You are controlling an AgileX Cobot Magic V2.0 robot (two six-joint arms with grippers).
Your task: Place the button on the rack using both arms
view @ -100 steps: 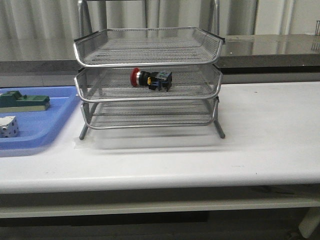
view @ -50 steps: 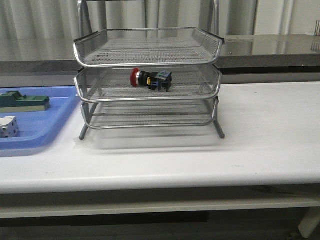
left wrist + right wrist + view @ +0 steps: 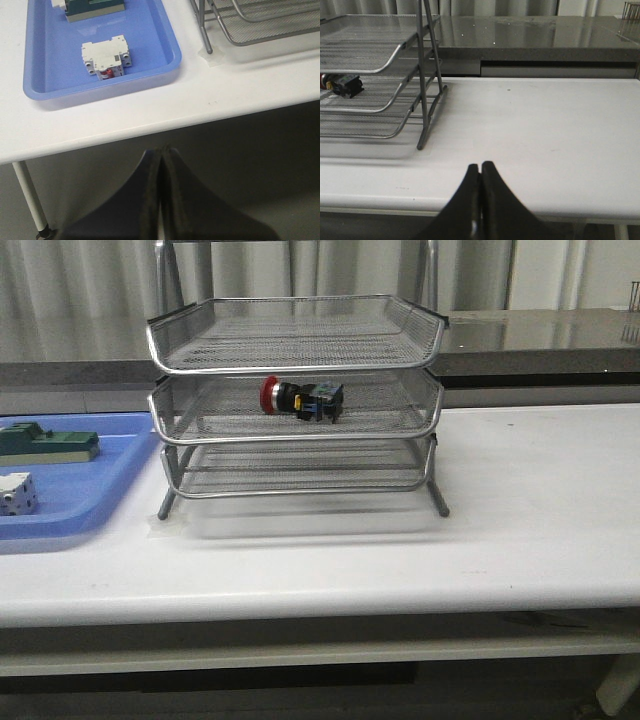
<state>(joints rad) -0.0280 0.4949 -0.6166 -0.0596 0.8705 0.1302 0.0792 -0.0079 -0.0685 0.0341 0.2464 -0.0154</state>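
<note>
Button (image 3: 302, 399) lying on its side in the middle tier of the rack (image 3: 296, 400), long axis running across the tray, red cap toward the counter's left end, blue rear block toward its right end. Resting on the mesh a little left of that tier's centre, well clear of the front lip. Seen again from the right wrist view (image 3: 341, 84), just inside the same tier, dark rear block facing that camera.

Rack standing on the counter (image 3: 540, 510) toward its far edge, legs planted, all three tiers pushed in level. Blue tray (image 3: 70, 502) beside it at the left end of the counter, holding a green block (image 3: 48, 443) and a white part (image 3: 17, 493).

Left gripper (image 3: 161, 165) hanging off the near edge of the counter, below the blue tray's corner, jaws pressed together on nothing. Right gripper (image 3: 480, 177) likewise at the near edge, toward the right end, jaws closed and empty. Neither in the front view.

Judged from this layout: placement already done. Button ahead of both pairs of jaws and well apart from each; right arm facing its rear end, left arm nearer the cap side. No further reach called for.
</note>
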